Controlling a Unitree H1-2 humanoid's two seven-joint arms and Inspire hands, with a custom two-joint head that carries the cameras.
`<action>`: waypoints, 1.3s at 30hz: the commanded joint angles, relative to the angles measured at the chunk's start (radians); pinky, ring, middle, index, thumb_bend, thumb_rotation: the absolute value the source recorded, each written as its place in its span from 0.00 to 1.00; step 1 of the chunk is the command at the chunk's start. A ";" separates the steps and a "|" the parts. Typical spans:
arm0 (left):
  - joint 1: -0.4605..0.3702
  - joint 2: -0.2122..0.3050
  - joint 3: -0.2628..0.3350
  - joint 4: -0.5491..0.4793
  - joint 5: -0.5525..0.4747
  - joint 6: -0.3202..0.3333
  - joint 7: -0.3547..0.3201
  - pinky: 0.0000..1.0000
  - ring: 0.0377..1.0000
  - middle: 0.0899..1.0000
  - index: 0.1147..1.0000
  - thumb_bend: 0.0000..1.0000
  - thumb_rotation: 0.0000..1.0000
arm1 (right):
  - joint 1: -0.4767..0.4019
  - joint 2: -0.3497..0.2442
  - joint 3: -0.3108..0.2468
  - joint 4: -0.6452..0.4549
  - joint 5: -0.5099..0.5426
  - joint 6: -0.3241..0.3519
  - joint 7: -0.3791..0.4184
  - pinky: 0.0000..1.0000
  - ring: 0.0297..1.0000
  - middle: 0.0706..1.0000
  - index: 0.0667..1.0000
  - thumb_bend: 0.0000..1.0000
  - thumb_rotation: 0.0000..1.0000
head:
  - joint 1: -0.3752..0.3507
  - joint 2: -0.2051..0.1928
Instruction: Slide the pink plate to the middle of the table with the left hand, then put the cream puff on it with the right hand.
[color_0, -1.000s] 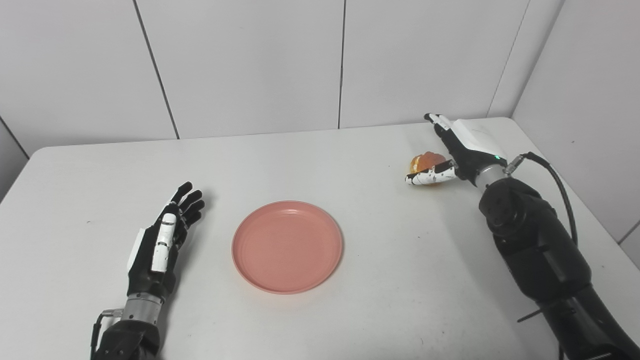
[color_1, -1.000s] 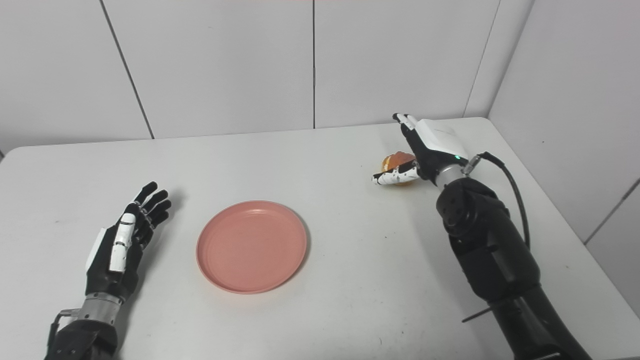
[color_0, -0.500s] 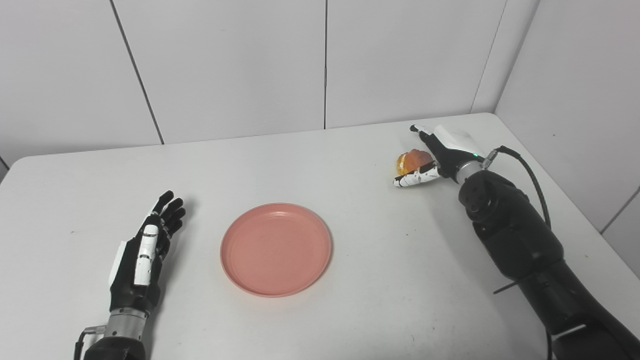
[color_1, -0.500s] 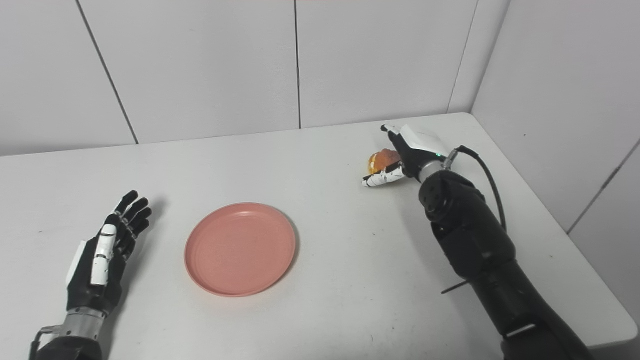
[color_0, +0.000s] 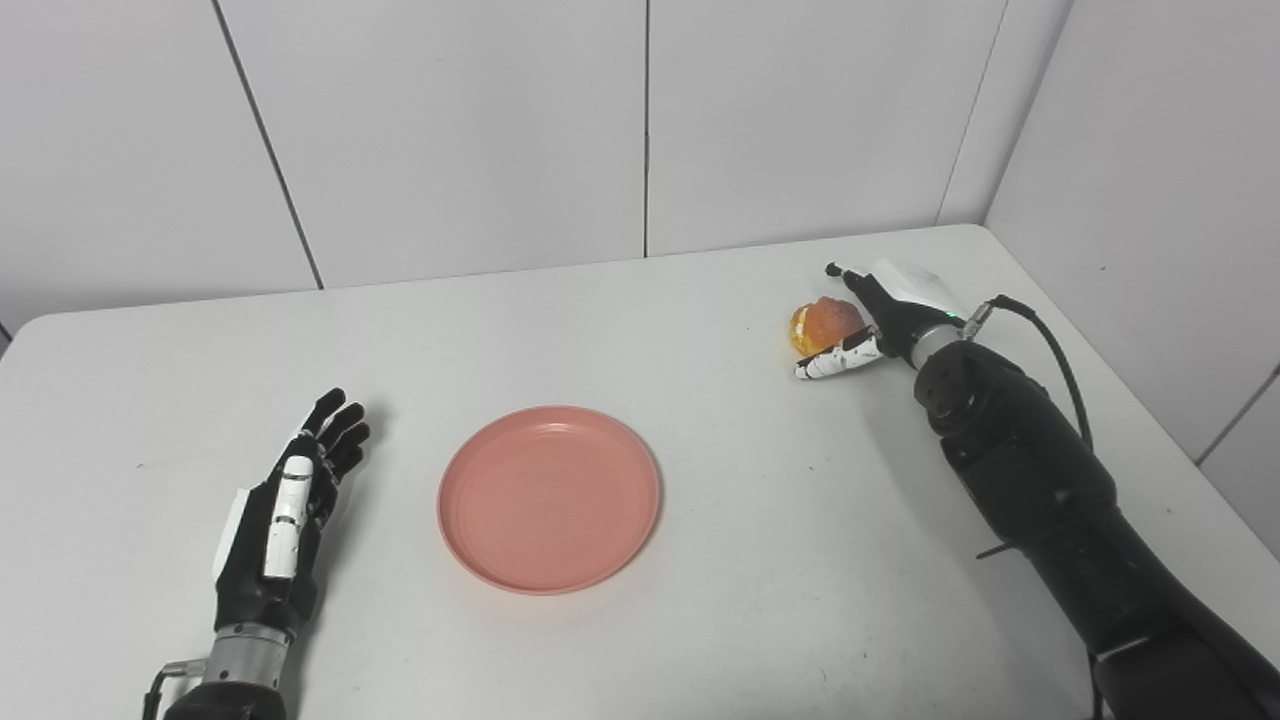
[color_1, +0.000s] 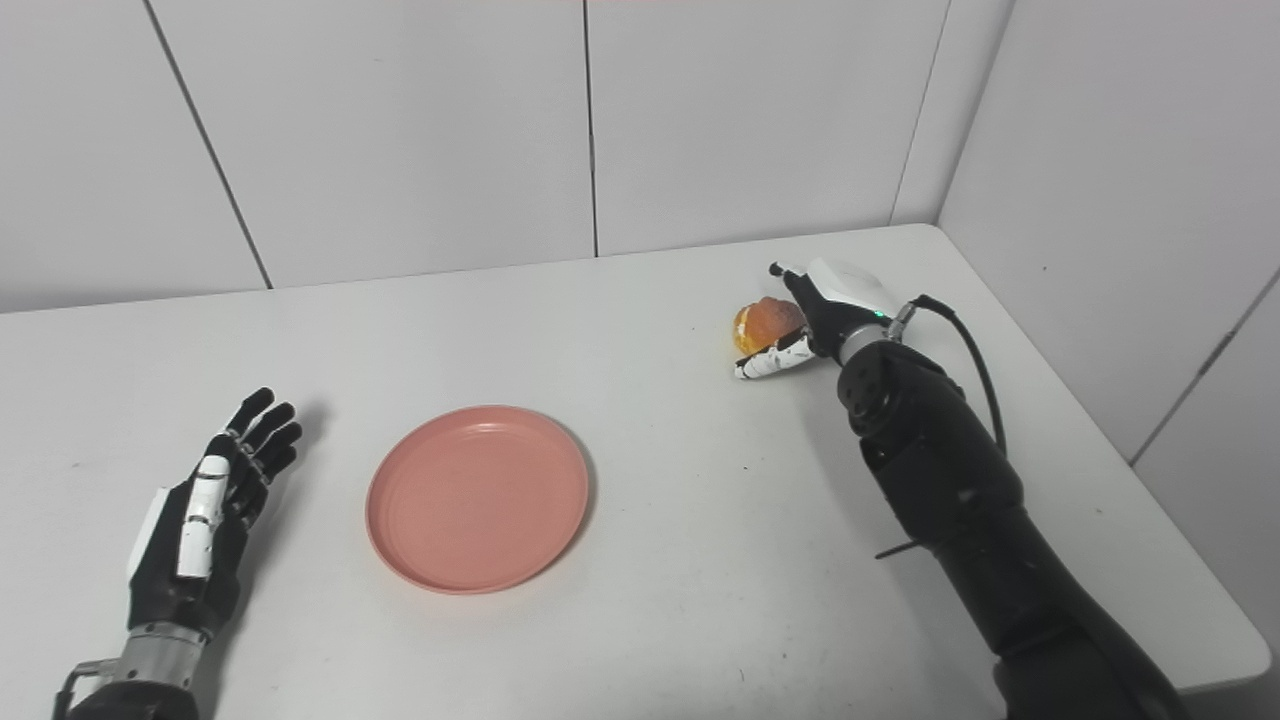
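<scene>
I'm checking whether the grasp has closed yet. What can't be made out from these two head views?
- Contact between the right robot hand and the cream puff: the puff's far side is hidden by the fingers in both views.
- The puff's underside: whether it has left the table cannot be told.
- Left robot hand palm: faces away.

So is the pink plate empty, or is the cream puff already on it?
Empty. The pink plate shows only its bare pink inside; the cream puff is far off to its right, cupped by the right robot hand.
</scene>
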 joint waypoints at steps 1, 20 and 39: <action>0.049 0.002 -0.006 0.024 -0.007 0.001 -0.011 0.94 0.90 0.89 0.86 0.43 1.00 | -0.071 -0.015 -0.002 -0.006 0.004 -0.026 -0.032 0.77 0.89 0.94 0.91 0.86 0.33 | 0.001 0.001; 0.055 0.000 -0.008 0.009 -0.007 0.008 -0.008 0.93 0.89 0.89 0.86 0.45 1.00 | -0.119 -0.005 0.043 0.075 0.042 -0.023 -0.048 0.77 0.89 0.93 0.90 0.88 0.33 | 0.013 0.014; 0.061 0.003 -0.009 0.009 -0.001 0.005 -0.007 0.93 0.89 0.89 0.87 0.45 1.00 | -0.176 0.018 0.060 0.210 0.082 -0.067 -0.104 0.69 0.78 0.82 0.79 0.83 0.27 | 0.022 0.025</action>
